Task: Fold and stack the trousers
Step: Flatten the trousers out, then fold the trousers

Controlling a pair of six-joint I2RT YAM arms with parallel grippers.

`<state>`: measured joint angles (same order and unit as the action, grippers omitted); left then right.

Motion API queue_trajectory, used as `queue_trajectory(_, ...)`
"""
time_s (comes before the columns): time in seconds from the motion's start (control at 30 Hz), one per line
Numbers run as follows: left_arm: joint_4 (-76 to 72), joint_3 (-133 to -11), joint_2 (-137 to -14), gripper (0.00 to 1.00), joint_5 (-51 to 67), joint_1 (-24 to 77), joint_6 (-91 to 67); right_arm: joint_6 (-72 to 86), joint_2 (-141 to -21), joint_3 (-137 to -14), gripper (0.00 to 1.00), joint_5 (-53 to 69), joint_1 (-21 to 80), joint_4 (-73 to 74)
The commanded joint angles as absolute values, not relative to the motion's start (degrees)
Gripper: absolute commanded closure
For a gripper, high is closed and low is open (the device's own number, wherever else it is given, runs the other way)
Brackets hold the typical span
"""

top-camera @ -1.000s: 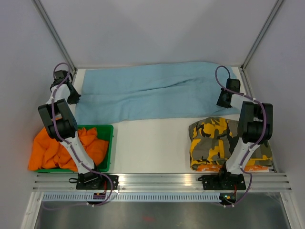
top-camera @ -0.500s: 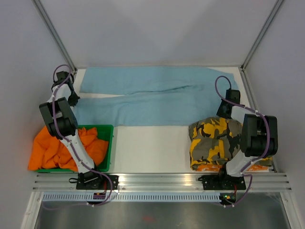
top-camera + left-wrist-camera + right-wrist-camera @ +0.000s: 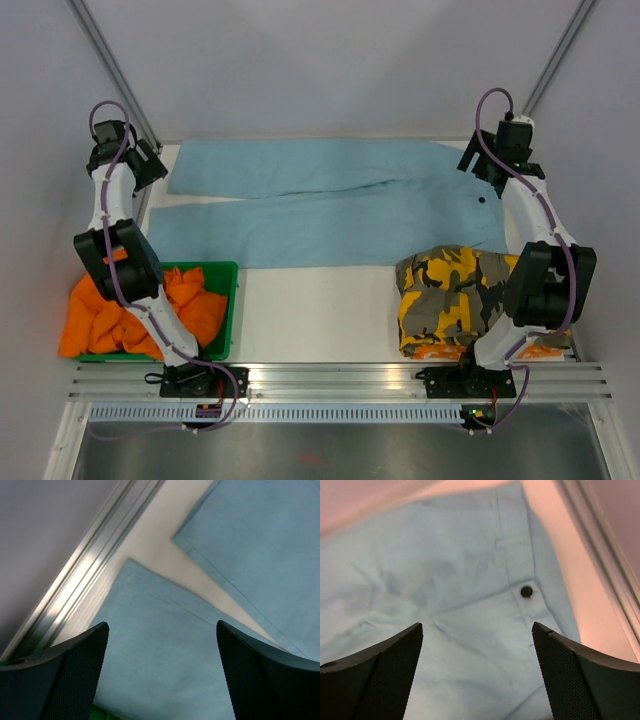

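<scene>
Lying flat across far part of table (image 3: pixel 320 310): light-blue trousers (image 3: pixel 330 215), soft plain cloth. Legs point left w/ narrow gap btwn them, waistband at right, dark round button (image 3: pixel 526 591) showing. Left gripper (image 3: pixel 160 680) above leg hems at far left, jaws wide apart, nothing btwn; pads (image 3: pixel 60 680) black, mesh-textured. Right gripper (image 3: pixel 477 680) over waistband, jaws likewise wide, holding nothing. Camo trousers (image 3: pixel 450 295) folded near right, partly hidden by right arm. Orange trousers (image 3: pixel 100 320) bunched in green bin (image 3: pixel 225 268), partly behind left arm.

Bare table (image 3: pixel 320 310) between bin (image 3: pixel 235 300) and camouflage trousers (image 3: pixel 450 295)
</scene>
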<state>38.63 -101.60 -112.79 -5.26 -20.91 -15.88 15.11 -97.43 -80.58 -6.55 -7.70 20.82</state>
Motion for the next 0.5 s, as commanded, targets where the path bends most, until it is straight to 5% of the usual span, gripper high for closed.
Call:
queue_trajectory(0.0, 37.98, -95.13, -100.66, 0.07, -2.37, -20.74, -22.4, 21.43, -95.63, -81.23, 0.02, -11.5, -8.7, 24.96)
queue_trajectory(0.23, 32.69, -81.39, -91.58, 0.01, -5.89, -20.92, -27.24, 28.91, -93.6, -66.19, 0.02, -10.38, -21.68, 19.51)
queue_trajectory(0.47, 22.62, -63.48, -82.71, 0.01, 3.08, -20.92, -39.02, 38.05, -89.74, -52.32, 0.02, -3.17, -25.14, 7.92)
